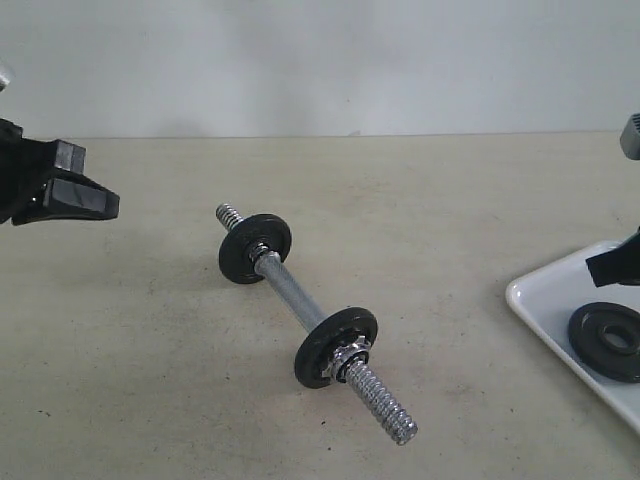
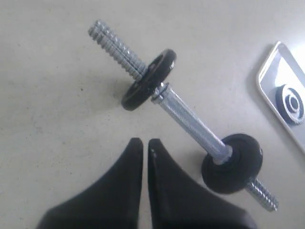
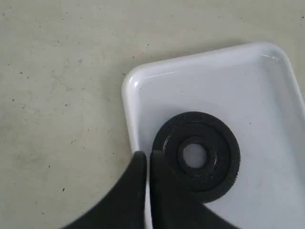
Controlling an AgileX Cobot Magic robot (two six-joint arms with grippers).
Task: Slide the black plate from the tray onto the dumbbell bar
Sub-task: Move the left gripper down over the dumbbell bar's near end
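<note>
The black plate [image 1: 607, 341] [image 3: 196, 155] lies flat in the white tray [image 1: 545, 300] [image 3: 209, 78] at the right edge of the table. My right gripper [image 3: 147, 156] hangs over the tray's rim just beside the plate, jaws shut with nothing between them. Mid-table the chrome dumbbell bar [image 1: 292, 292] [image 2: 190, 121] lies diagonally, carrying two other black discs [image 1: 255, 248] [image 1: 336, 346] with a star nut outside the near one. Off to the left my left gripper [image 1: 72, 195] [image 2: 145, 143] hovers above the table, shut and empty, short of the bar.
The bar's near threaded end [image 1: 390, 408] points toward the table's front, and its far threaded end [image 1: 229, 215] sticks out beyond the far disc. Bare beige tabletop [image 1: 140, 350] lies between the bar and both grippers. A pale wall runs behind.
</note>
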